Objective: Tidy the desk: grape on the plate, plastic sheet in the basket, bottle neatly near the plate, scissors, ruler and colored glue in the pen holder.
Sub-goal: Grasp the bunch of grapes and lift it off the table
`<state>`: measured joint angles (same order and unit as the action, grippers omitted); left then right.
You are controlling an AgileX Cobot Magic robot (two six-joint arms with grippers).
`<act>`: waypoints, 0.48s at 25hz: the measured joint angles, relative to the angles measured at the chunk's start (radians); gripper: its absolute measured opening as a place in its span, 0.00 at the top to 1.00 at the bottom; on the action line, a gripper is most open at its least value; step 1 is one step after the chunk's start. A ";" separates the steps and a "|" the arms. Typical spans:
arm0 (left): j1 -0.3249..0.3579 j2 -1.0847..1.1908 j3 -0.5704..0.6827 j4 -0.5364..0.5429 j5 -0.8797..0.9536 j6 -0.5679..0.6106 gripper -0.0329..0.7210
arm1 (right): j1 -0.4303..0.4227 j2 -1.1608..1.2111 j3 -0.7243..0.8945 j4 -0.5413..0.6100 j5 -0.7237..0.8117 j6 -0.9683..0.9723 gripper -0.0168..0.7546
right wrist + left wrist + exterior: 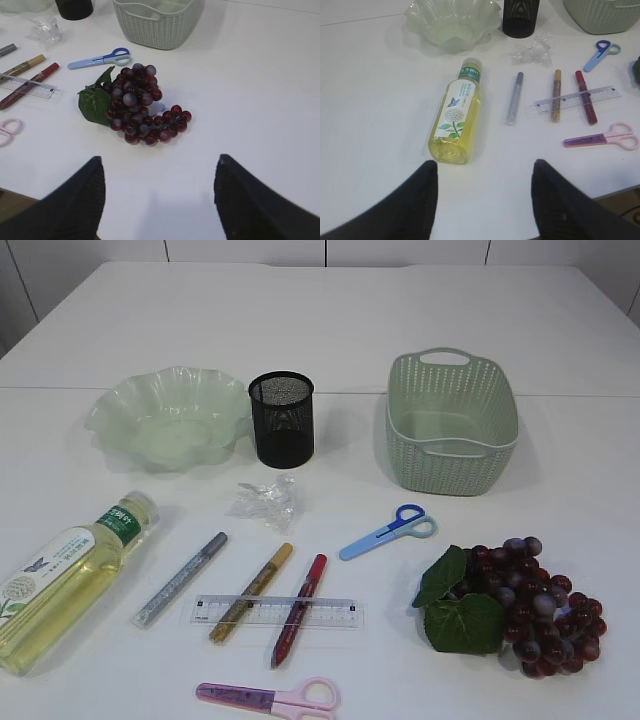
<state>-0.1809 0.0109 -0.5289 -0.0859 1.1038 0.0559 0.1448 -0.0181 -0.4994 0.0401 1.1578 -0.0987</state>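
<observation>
Exterior view shows a white table (320,330) with a wavy green plate (168,418) at the back left, a black mesh pen holder (281,419) just beside it and a green basket (451,421) to the right. A crumpled plastic sheet (264,499) lies in front of the pen holder. The bottle (72,578) lies on its side at the left. Three glue pens, silver (180,579), gold (251,592) and red (298,610), lie near the middle, the clear ruler (275,612) across the gold and red ones. Blue scissors (388,531) and pink scissors (270,697) lie apart; the grape bunch (520,605) sits at the right. The left pincer (485,200) hangs short of the bottle, jaws spread, holding nothing; the right pincer (160,197) hangs beside the grapes, likewise spread and empty.
</observation>
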 joint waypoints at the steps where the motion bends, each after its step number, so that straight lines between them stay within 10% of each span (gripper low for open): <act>1: 0.000 0.000 0.000 0.000 0.000 0.000 0.38 | 0.000 0.000 0.000 0.000 0.000 0.000 0.29; 12: 0.000 0.000 0.000 0.000 0.000 0.000 0.38 | 0.000 0.000 0.000 0.000 0.000 0.000 0.29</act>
<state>-0.1809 0.0109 -0.5289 -0.0859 1.1038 0.0559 0.1448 -0.0181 -0.4994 0.0401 1.1578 -0.0987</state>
